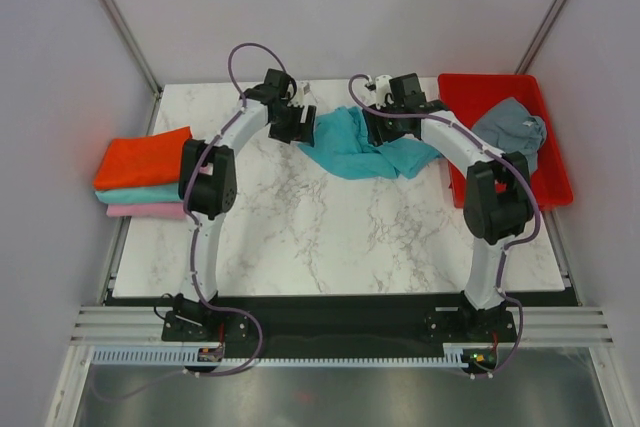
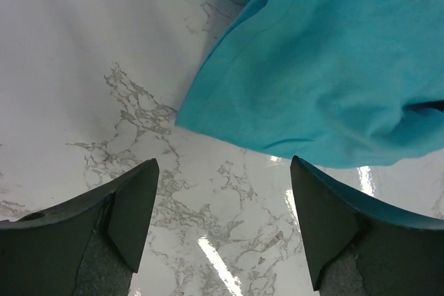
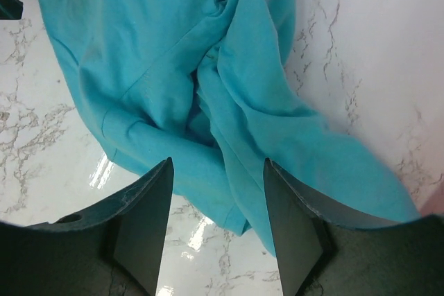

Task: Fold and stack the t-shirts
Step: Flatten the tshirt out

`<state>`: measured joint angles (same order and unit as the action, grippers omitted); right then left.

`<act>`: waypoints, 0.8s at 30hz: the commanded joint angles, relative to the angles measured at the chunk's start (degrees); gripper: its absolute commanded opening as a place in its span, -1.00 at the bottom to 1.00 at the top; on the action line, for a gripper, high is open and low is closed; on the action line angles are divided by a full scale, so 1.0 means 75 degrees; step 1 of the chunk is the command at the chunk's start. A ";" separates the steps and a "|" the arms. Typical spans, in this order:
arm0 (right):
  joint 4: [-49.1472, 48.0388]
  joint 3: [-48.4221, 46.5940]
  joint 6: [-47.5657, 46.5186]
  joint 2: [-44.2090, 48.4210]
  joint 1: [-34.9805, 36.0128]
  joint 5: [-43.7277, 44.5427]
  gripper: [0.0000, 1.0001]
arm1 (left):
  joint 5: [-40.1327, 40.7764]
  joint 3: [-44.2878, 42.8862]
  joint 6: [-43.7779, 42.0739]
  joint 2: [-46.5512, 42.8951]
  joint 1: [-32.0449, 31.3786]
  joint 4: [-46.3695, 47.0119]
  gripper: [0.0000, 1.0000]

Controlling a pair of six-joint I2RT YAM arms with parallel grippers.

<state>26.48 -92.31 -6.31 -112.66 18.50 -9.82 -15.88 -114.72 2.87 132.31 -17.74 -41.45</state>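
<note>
The crumpled turquoise cloth t-shirt (image 1: 350, 147) lies bunched and unfolded on the white marble-patterned table (image 1: 330, 237), toward 12 o'clock in the top view. The left gripper (image 1: 300, 125) sits just off its 9 o'clock edge. The right gripper (image 1: 378, 129) is over its 3 o'clock half. Both have their fingers spread, with nothing pinched between them.

As I judge the risks, the heaped, overlapping folds are the main one. A pinch from the right gripper (image 3: 216, 171) could take several layers at once and lift a lump rather than a single hem, so the shirt would not spread flat. The left gripper (image 2: 222, 171) hovers above bare marble, with the cloth edge beyond its tips toward 1 o'clock, so closing there would catch nothing. Uneven pulling by the two arms might drag the cloth toward the rigid red plastic tray (image 1: 560, 192) at 3 o'clock, where a slate grey cloth t-shirt (image 1: 510, 127) lies loose.

Only the top view shows the stack at 9 o'clock, well apart from the work: a folded orange-red t-shirt (image 1: 145, 157) on a folded teal t-shirt (image 1: 140, 194) on a folded pink t-shirt (image 1: 140, 211). The right wrist view best shows the deep creases and a seam in the turquoise shirt (image 3: 173, 67). The left wrist view shows a flat stitched corner of the turquoise shirt (image 2: 229, 102) lying free on the marble, which is hard to make out from above.
</note>
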 commanded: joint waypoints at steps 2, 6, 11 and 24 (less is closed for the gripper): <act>-0.0085 -0.0125 -0.0144 0.0127 -0.0041 -0.0085 0.25 | 0.0382 -0.0665 -0.0371 0.0369 0.0045 -0.0004 0.63; -0.0085 -0.0207 -0.0144 0.0057 -0.0018 -0.0061 0.25 | 0.0290 -0.0946 -0.0594 0.0721 0.0045 0.0031 0.47; -0.0050 -0.0301 -0.0237 -0.0013 -0.0029 0.0126 0.26 | 0.0078 -0.1052 -0.0594 0.1084 0.0021 0.0054 0.29; 0.0148 -0.0125 -0.0823 -0.0493 -0.0029 0.1099 0.27 | -0.0261 -0.1029 -0.0641 0.1320 0.0021 0.0078 -0.74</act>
<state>26.94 -92.31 -10.35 -114.45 18.22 -4.62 -14.85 -121.80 -0.75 140.94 -17.15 -40.60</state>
